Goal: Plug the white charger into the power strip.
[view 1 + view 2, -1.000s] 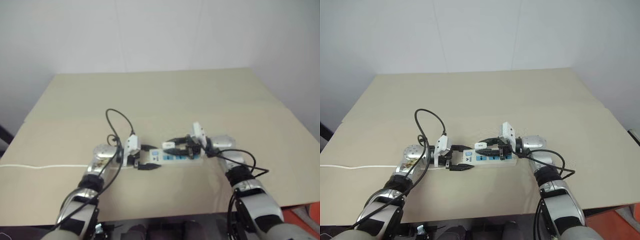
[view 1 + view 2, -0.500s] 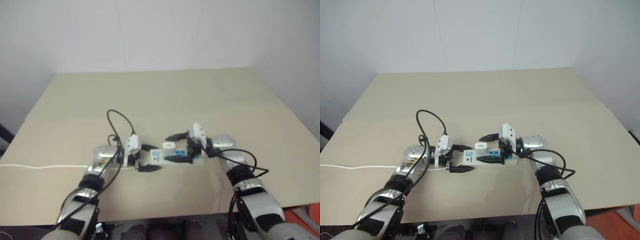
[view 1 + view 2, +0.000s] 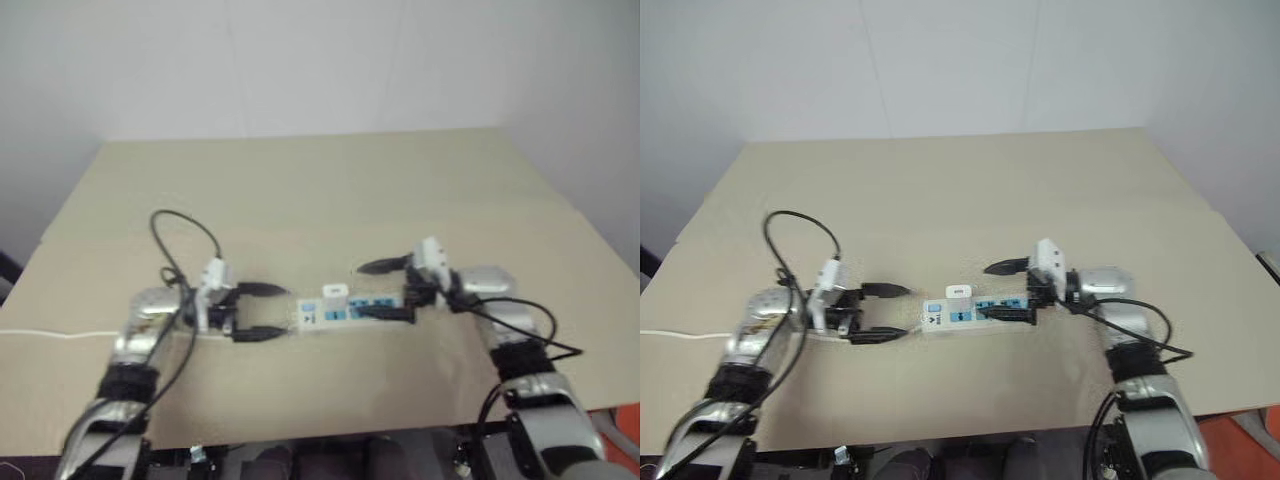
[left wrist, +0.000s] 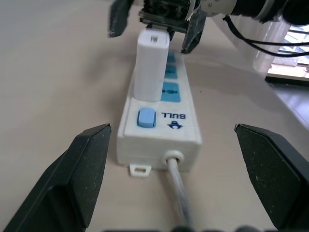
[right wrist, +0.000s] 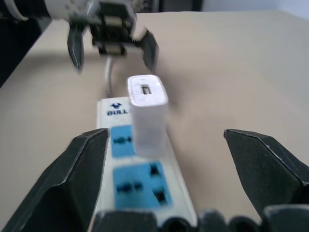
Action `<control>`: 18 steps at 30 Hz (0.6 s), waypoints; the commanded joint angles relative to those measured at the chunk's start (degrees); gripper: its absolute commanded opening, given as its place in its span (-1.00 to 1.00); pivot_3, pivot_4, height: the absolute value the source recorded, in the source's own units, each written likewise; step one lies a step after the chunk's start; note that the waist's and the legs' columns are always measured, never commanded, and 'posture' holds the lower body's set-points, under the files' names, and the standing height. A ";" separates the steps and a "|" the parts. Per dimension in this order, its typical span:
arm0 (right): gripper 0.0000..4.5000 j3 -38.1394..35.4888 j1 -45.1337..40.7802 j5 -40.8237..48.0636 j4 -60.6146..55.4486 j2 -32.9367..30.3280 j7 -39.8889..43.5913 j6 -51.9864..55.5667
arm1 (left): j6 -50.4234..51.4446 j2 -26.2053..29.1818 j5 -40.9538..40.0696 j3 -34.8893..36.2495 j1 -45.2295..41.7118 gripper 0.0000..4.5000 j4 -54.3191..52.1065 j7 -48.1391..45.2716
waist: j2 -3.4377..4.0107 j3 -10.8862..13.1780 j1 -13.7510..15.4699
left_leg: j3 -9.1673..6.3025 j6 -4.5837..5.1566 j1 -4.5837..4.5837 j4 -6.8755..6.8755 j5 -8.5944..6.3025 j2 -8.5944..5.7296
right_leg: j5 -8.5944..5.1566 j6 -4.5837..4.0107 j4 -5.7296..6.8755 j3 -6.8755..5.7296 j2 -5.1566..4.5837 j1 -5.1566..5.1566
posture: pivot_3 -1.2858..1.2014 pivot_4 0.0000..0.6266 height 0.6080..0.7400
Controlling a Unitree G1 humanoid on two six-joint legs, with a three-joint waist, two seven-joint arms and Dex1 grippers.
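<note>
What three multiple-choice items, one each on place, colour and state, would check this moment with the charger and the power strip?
1. Where is the white charger?
A. Standing in the power strip, in the socket nearest the switch
B. Lying on the table
C. Between the right fingers

2. What colour is the switch?
A. Red
B. Blue
C. Black

3. How are the left gripper and right gripper?
A. Both shut on the strip
B. Left shut, right open
C. Both open, clear of the strip

Key: 1 A, it stands upright beside the switch; 2 B, blue like the socket faces; 3 C, fingers spread at either end.
</note>
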 commanded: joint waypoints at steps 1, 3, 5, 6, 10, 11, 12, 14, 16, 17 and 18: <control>1.00 -6.18 4.70 3.90 -9.17 -7.17 -0.88 5.73 | 2.74 4.29 -3.22 4.56 2.76 0.98 -4.80 0.70 | 0.00 0.01 0.35 | 0.00 0.05 0.01 0.00 -0.03 0.00 | 0.00 0.01 -0.04 -0.01 0.00 0.03 | 0.03 -0.52 1.00; 1.00 -9.06 8.94 4.88 -12.47 -12.16 -0.64 7.70 | 3.08 6.95 -3.10 5.88 4.88 0.98 -5.94 1.00 | 0.01 0.03 0.54 | 0.00 0.13 0.03 0.00 -0.08 -0.01 | -0.01 0.01 -0.09 -0.04 -0.01 0.11 | 0.03 -0.52 1.00; 1.00 -11.96 13.69 5.61 -15.39 -17.12 -0.25 9.99 | 2.68 8.93 -2.87 6.90 6.87 0.98 -6.33 1.02 | 0.03 0.09 0.72 | 0.01 0.35 0.07 -0.01 -0.21 -0.01 | -0.03 0.00 -0.12 -0.05 -0.01 0.14 | 0.03 -0.52 1.00; 1.00 -14.40 17.02 4.82 -16.54 -19.46 -0.61 8.63 | 2.17 9.73 -2.79 7.48 7.78 0.98 -6.25 1.04 | 0.02 0.11 0.69 | 0.01 0.36 0.07 -0.01 -0.21 0.00 | -0.05 -0.02 -0.14 -0.06 -0.01 0.15 | 0.03 -0.52 1.00; 1.00 -20.49 23.71 7.12 -20.10 -26.12 -1.50 14.18 | 1.99 11.04 -2.98 7.97 9.11 0.98 -6.35 1.24 | 0.02 0.19 0.80 | 0.06 0.45 0.25 0.01 -0.26 0.03 | -0.11 -0.11 -0.23 -0.04 -0.02 0.29 | 0.03 -0.52 1.00; 1.00 -21.80 24.92 7.87 -21.10 -27.44 -1.33 15.68 | 1.99 11.04 -2.98 7.84 9.08 0.98 -6.36 1.29 | 0.02 0.19 0.70 | 0.09 0.45 0.31 0.01 -0.26 0.05 | -0.12 -0.13 -0.23 -0.02 -0.02 0.33 | 0.03 -0.52 1.00; 1.00 -22.83 26.05 7.71 -22.12 -28.16 -1.52 15.56 | 1.90 10.95 -2.93 7.63 8.89 0.98 -6.28 1.29 | 0.01 0.20 0.56 | 0.11 0.45 0.38 0.00 -0.26 0.08 | -0.13 -0.13 -0.21 -0.01 -0.02 0.38 | 0.03 -0.52 1.00; 1.00 -24.08 27.76 7.14 -24.05 -28.93 -2.78 15.83 | 2.00 10.51 -2.78 6.93 8.02 0.98 -5.98 1.37 | 0.00 0.21 0.41 | 0.14 0.45 0.50 0.00 -0.26 0.13 | -0.16 -0.13 -0.18 -0.01 -0.01 0.46 | 0.03 -0.52 1.00; 1.00 -24.73 29.09 7.08 -25.41 -29.55 -3.25 16.51 | 2.00 10.05 -2.61 6.31 7.21 0.98 -5.72 1.42 | -0.02 0.22 0.43 | 0.16 0.45 0.54 0.00 -0.26 0.14 | -0.16 -0.13 -0.16 0.00 -0.01 0.48 | 0.03 -0.52 1.00; 1.00 -25.15 29.63 7.25 -25.86 -29.60 -3.30 16.46 | 2.00 9.78 -2.46 5.99 6.72 0.98 -5.57 1.54 | -0.03 0.22 0.53 | 0.16 0.45 0.53 0.00 -0.26 0.14 | -0.16 -0.13 -0.17 0.00 -0.01 0.48 | 0.03 -0.52 1.00; 1.00 -25.47 30.03 7.35 -26.27 -29.57 -3.49 16.41 | 1.95 9.59 -2.34 5.75 6.32 0.98 -5.39 1.57 | -0.04 0.23 0.57 | 0.16 0.46 0.52 0.00 -0.26 0.12 | -0.16 -0.13 -0.17 -0.01 -0.02 0.48 | 0.03 -0.52 1.00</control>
